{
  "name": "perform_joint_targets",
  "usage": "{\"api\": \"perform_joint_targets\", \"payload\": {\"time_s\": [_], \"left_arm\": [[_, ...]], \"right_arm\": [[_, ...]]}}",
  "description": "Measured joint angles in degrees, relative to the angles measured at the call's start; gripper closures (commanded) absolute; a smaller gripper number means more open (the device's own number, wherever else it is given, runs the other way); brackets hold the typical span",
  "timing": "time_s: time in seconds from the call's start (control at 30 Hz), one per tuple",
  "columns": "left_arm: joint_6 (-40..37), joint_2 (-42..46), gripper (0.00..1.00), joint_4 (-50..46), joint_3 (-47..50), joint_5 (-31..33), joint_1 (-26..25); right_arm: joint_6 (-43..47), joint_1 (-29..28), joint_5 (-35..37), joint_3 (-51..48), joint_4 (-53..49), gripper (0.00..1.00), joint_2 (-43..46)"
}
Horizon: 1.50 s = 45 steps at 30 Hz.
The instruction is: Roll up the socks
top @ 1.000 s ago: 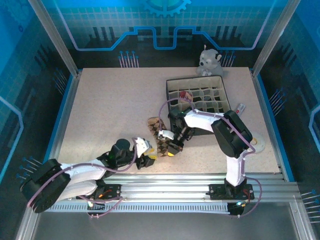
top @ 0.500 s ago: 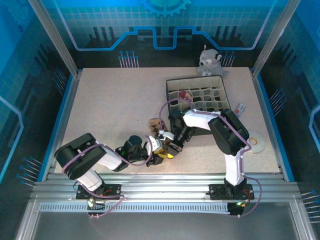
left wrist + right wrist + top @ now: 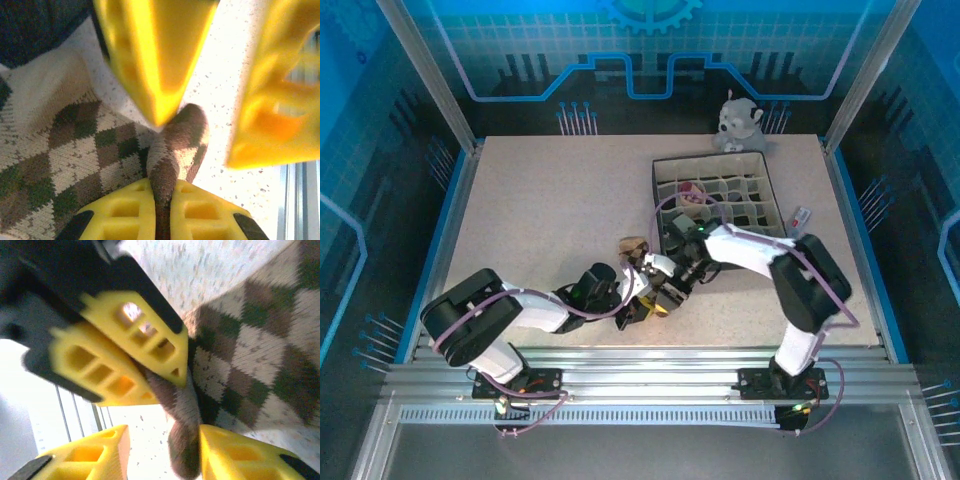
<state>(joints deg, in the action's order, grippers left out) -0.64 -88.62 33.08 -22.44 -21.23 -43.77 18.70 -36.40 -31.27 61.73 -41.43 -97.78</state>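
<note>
Left tool [image 3: 161,190] is clamped on the toe of the argyle sock [image 3: 75,150]. The sock body runs toward the frame's upper left. Right tool [image 3: 162,440], jaws apart, straddles the same toe.

Bench [image 3: 540,200]: your work surface is a pale, speckled beige top, brightly and evenly lit.
Walls [image 3: 650,50]: you have blue panels on three sides, printed with a grid and circuit-style lines.
Posts [image 3: 425,75]: silver metal uprights stand at the far corners.
Rails [image 3: 650,365]: ribbed aluminium bars run along your near edge.
Trim [image 3: 442,250]: a blue strip lines the bench's sides.
</note>
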Motion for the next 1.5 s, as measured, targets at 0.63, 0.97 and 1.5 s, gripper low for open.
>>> {"api": "perform_joint_targets", "payload": {"time_s": [0.63, 0.97, 1.5], "left_arm": [[12.44, -7.19, 1.00, -13.64, -9.75, -11.87, 10.12], [15.78, -10.16, 1.00, -19.91, -13.92, -16.98, 12.26], [18.75, -12.92, 1.00, -19.74, -14.58, -24.04, 14.86]], "right_arm": [[5.03, -20.94, 40.65, -27.06, 25.38, 0.49, 30.88], [14.95, -24.06, 52.52, -26.97, 36.83, 0.49, 20.44], [19.89, -24.09, 51.82, -22.56, 41.77, 0.62, 6.95]]}}
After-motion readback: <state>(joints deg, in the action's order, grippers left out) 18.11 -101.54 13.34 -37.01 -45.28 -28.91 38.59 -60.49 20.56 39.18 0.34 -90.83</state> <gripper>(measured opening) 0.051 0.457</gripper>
